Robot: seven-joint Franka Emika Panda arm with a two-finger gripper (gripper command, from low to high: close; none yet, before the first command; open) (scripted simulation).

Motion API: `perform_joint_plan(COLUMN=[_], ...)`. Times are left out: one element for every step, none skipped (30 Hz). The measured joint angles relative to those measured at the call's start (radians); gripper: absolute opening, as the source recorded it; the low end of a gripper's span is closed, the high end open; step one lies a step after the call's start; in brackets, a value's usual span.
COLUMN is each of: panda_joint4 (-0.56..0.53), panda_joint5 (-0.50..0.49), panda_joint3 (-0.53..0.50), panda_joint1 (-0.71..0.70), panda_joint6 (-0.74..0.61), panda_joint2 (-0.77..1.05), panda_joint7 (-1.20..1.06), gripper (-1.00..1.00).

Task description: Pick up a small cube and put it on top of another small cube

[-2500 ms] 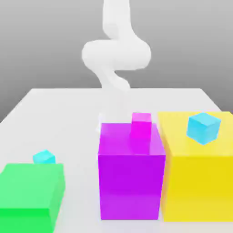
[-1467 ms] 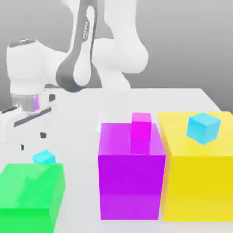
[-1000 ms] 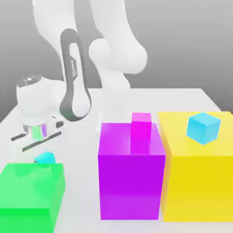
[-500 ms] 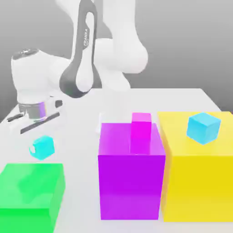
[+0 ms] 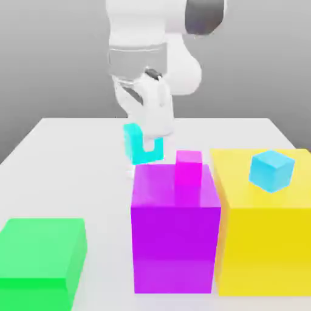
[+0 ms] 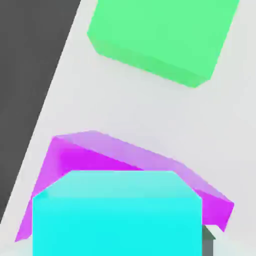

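Note:
My gripper (image 5: 146, 146) is shut on the small turquoise cube (image 5: 140, 147) and holds it in the air, just above the far left corner of the big purple block (image 5: 175, 228). In the hand view the held small cube (image 6: 117, 215) is close up, with the purple block (image 6: 125, 160) beneath it. A small magenta cube (image 5: 189, 165) sits on top of the purple block. A small sky-blue cube (image 5: 271, 170) rests tilted on the big yellow block (image 5: 264, 225).
A big green block (image 5: 41, 255) stands at the front on the exterior view's left, and it appears as the green block (image 6: 160, 37) in the hand view. All blocks stand on a white table (image 5: 79, 164). The white arm (image 5: 152, 42) rises behind the blocks.
The gripper lifted the turquoise cube from behind the green block and carried it up and toward the exterior view's right, to above the purple block.

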Motion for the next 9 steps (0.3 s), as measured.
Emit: perform_joint_plan(panda_joint4=[0.006,-0.005,-0.025,-0.049,-0.076,-0.092,-0.092,-0.092,-0.092], panda_joint5=[0.005,0.009,0.014,0.018,0.022,0.024,0.024,0.024,0.024], panda_joint3=[0.012,0.021,0.029,0.036,0.043,0.047,0.047,0.047,0.047], panda_joint1=[0.025,0.038,0.045,0.048,0.051,0.051,0.051,0.051,0.051], panda_joint6=[-0.022,-0.012,0.015,0.050,0.090,0.114,0.114,0.114,0.114], panda_joint2=[-0.015,-0.016,-0.008,0.002,0.015,0.023,0.023,0.023,0.023], panda_joint7=[-0.019,-0.029,-0.034,-0.037,-0.038,-0.039,-0.039,-0.039,-0.039], gripper=[-1.00,-1.00,-1.00,-1.00,-1.00,1.00,1.00,1.00,1.00])
